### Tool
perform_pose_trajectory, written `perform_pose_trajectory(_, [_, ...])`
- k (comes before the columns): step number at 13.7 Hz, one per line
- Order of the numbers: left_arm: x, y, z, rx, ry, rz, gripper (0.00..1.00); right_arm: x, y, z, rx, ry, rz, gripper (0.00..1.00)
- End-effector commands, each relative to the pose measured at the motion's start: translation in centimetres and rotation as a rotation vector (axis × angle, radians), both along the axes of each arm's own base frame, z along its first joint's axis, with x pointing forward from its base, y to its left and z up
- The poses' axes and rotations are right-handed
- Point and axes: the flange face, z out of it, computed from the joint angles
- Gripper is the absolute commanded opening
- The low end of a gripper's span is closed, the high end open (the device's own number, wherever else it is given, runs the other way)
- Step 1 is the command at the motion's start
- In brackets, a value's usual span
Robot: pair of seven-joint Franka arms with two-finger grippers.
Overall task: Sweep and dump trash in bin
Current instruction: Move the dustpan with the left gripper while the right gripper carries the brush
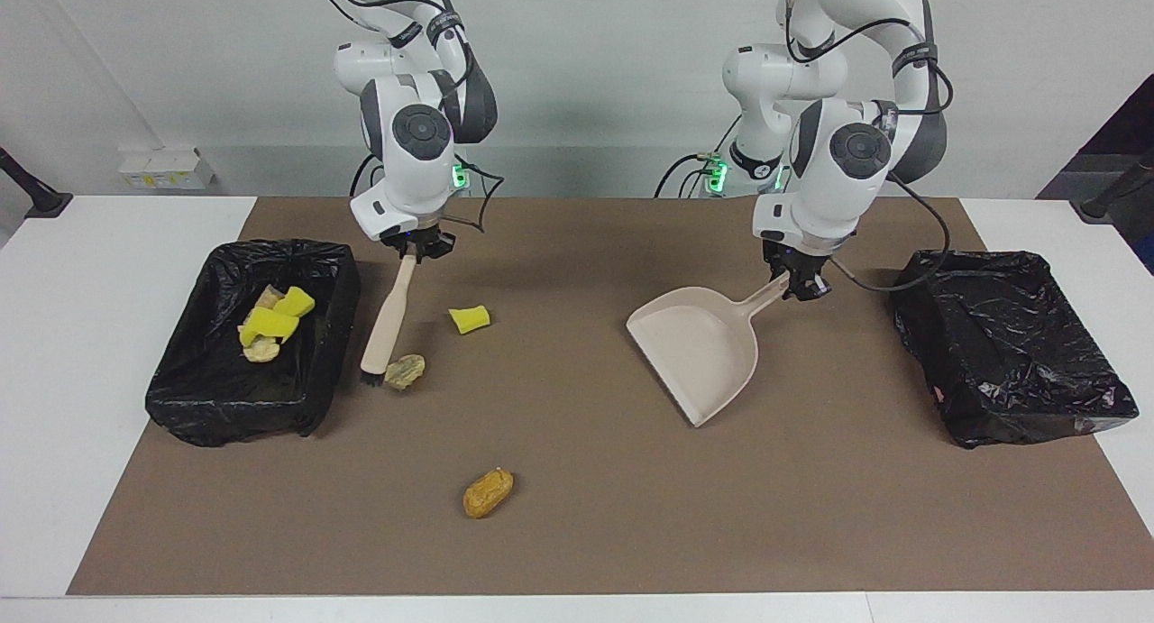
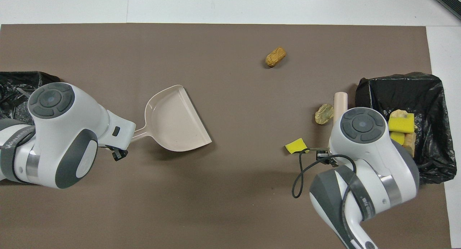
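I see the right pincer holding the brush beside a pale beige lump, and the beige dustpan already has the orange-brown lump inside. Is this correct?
Not quite: the beige plastic dustpan is empty. In the overhead view the orange-brown lump lies on the brown mat. The rest stands.
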Motion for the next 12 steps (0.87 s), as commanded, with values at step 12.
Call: perform_pose_trajectory(12, [-4.0, -4.7, 0.3, 0.013, -0.038, -0.159, 0.00, -1.4, 6.0, -7.3, 0.069, 0.094, 0.077, 0.00])
